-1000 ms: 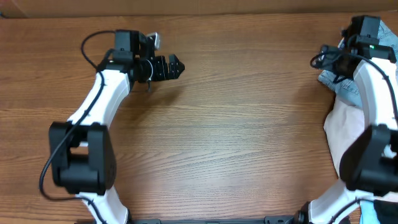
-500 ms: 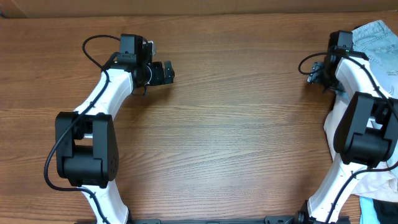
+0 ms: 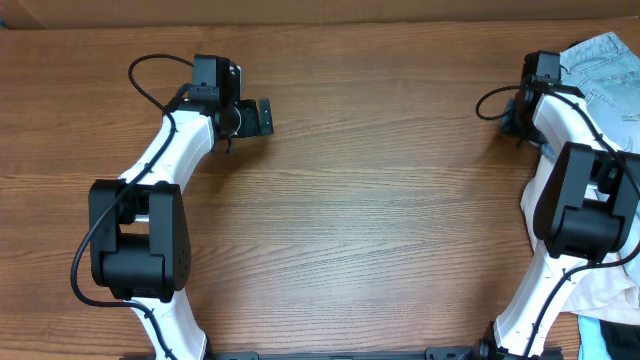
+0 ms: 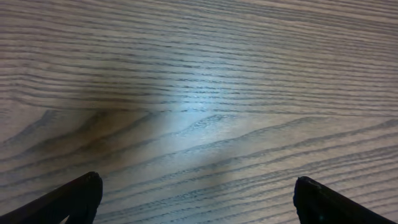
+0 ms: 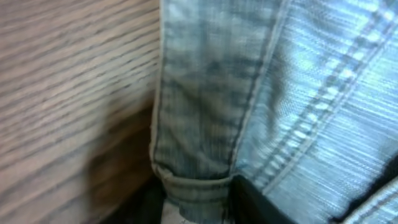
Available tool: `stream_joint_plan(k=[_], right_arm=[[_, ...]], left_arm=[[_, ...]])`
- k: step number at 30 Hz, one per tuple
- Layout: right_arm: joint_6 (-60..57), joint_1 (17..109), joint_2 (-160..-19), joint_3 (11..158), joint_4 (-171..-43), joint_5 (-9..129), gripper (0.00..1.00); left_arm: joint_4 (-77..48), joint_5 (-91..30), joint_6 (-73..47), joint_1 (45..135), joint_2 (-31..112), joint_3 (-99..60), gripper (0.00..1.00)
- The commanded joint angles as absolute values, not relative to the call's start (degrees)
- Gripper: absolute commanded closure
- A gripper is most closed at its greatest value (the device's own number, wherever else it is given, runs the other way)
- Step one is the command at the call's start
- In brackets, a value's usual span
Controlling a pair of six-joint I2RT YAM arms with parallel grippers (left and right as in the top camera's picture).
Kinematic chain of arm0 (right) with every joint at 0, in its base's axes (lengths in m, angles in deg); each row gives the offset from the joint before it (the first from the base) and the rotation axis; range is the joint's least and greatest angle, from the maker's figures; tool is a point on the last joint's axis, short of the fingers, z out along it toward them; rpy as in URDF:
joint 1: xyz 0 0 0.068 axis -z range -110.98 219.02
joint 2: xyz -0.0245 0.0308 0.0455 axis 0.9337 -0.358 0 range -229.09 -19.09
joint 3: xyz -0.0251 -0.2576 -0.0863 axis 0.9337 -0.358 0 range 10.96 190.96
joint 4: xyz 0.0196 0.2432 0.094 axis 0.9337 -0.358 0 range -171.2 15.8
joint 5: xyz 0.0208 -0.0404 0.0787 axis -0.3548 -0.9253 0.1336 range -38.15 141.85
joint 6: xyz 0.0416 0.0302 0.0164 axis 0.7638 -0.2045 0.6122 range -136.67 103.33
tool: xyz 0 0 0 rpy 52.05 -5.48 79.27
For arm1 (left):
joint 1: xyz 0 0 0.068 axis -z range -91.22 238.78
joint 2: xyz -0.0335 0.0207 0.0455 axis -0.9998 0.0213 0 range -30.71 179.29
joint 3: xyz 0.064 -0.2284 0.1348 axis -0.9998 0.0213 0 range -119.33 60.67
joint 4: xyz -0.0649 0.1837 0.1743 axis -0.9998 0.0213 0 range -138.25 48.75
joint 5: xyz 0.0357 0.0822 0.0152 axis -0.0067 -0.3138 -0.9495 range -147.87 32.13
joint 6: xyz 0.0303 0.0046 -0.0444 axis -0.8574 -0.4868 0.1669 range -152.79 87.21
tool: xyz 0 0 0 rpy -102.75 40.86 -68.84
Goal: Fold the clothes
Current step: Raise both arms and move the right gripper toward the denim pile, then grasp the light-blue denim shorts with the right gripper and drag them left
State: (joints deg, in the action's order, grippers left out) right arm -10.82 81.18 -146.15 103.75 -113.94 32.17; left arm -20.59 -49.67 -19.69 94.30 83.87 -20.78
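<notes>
The clothes (image 3: 603,58) are a light-blue denim garment bunched at the table's far right corner, partly hidden by my right arm (image 3: 548,92). The right wrist view shows the clothes (image 5: 292,93) close up, with stitched seams and a folded hem. My right gripper (image 5: 198,198) is closing on that hem, one dark finger on each side of it. My left gripper (image 3: 262,117) hovers over bare wood at the far left. In its wrist view the left gripper (image 4: 196,190) stands wide open with nothing between the fingertips.
The wooden table (image 3: 370,220) fills the view. A white cloth (image 3: 555,215) lies along the right edge behind the right arm's base. Something blue (image 3: 612,332) shows at the bottom right corner. A tan strip (image 3: 300,10) runs along the far edge.
The right gripper is closing onto the denim hem, and its arm has come down toward the table. The left gripper drew back slightly to the left, still open.
</notes>
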Motion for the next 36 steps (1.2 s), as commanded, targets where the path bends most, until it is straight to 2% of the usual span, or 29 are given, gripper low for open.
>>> stream_joint_plan(k=[1,3,4,12,16,27,30,36], right_arm=[[-9.99,81.47,-148.12,103.93,-115.49,32.69,0.77],[-8.88,81.47,-147.75,104.08,-116.70,33.13,0.93],[-8.88,81.45,-147.20,104.39,-117.57,34.20,0.96],[-7.61,81.36,-138.48,115.69,-129.33,40.26,0.96],[-7.91,81.36,-134.11,129.04,-140.80,44.58,0.96],[-12.64,76.42,-127.70,167.47,-167.14,55.32,0.96],[-12.64,72.05,-127.35,171.68,-171.25,57.46,0.96],[-11.67,60.35,-128.40,167.18,-170.99,60.19,0.96]], left_arm=[[-20.57,-50.83,-21.04,94.45,83.44,-21.72,0.02],[-20.48,-50.80,-21.26,94.30,82.91,-22.01,0.03],[-20.33,-50.80,-21.76,94.19,82.32,-22.44,0.04],[-16.30,-50.80,-26.44,93.99,75.74,-33.39,0.05],[-14.58,-50.67,-26.42,94.06,71.72,-40.24,0.00],[-13.37,-50.39,-27.40,94.04,59.48,-44.56,0.00],[-11.93,-50.39,-28.62,94.04,57.67,-44.56,0.00],[-5.64,-50.91,-30.15,94.04,57.03,-44.54,0.00]])
